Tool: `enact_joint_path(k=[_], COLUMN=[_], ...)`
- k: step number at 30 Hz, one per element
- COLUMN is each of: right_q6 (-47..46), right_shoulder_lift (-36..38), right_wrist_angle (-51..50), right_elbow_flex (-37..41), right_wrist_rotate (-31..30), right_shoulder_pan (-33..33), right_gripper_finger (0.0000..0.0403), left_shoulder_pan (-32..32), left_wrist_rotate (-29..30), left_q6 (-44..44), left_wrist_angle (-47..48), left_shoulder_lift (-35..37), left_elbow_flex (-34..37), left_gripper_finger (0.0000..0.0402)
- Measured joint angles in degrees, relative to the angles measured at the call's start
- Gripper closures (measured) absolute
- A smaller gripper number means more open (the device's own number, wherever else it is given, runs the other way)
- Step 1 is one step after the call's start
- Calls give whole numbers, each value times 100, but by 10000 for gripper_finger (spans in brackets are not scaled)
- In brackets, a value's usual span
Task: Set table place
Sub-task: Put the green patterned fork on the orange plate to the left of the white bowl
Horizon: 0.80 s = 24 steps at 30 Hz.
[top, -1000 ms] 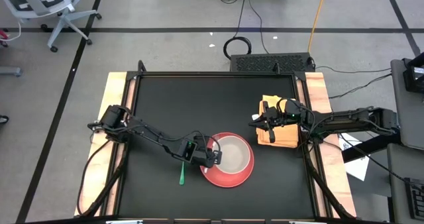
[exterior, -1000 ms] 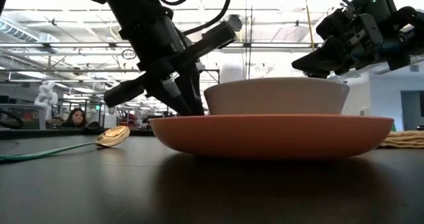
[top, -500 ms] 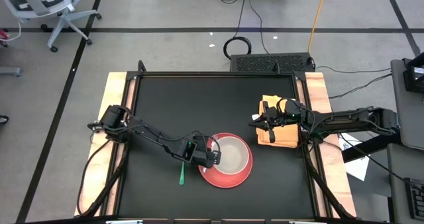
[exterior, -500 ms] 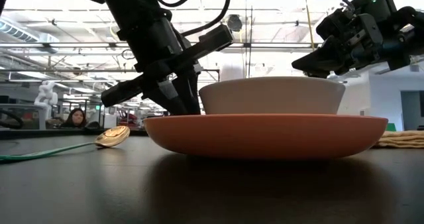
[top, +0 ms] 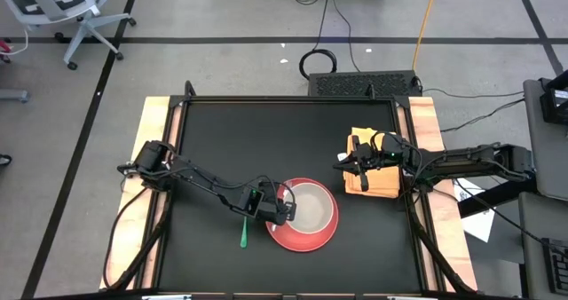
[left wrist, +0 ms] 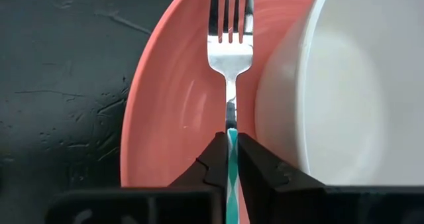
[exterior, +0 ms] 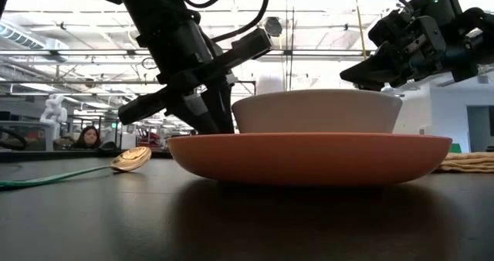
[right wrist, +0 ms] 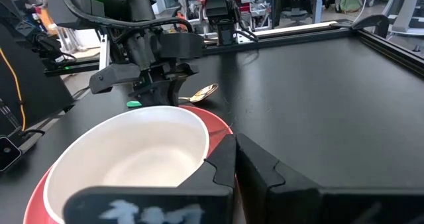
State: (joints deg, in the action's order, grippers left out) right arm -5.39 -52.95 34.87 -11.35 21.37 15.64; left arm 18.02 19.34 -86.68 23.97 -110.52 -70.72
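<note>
Matte black square worktop [top: 266, 140], scuffed, framed by a black metal rim with light wooden strips along its left and right sides, standing on a grey floor crossed by dark tape lines; an office chair [top: 62, 7] and cables lie beyond, and the low view shows a bright workshop hall with a seated person [exterior: 87, 137] in the distance. Near the middle front sits a round, ridged salmon-pink plate [top: 311, 236] carrying a smooth white bowl [top: 311, 207]. The left tool [left wrist: 230, 159], at the plate's left edge, grips the striped teal handle of a metal fork [left wrist: 229, 48], tines over the plate beside the bowl. A gold-bowled, green-handled spoon [exterior: 130, 159] lies left. The right tool [top: 353, 165], closed and empty, hangs over a folded yellow cloth [top: 377, 186].
</note>
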Motion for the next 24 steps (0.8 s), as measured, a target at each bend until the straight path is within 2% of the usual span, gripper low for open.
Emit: enact_joint_path(k=[5,16,24], right_q6=[0,0,-61], right_shoulder_lift=[0,0,0], right_wrist_angle=[0,0,0], right_elbow_flex=[0,0,0], right_wrist_rotate=[-2,0,-2], right_shoulder_pan=[0,2,0], right_gripper_finger=[403,403,403], left_shoulder_pan=[0,-37,-44], left_wrist_rotate=[-100,-371,-386], left_q6=[65,571,665], left_wrist_angle=[4,35,37], left_shoulder_lift=[0,2,2], left_elbow_flex=[0,0,0], left_gripper_finger=[359,382,358])
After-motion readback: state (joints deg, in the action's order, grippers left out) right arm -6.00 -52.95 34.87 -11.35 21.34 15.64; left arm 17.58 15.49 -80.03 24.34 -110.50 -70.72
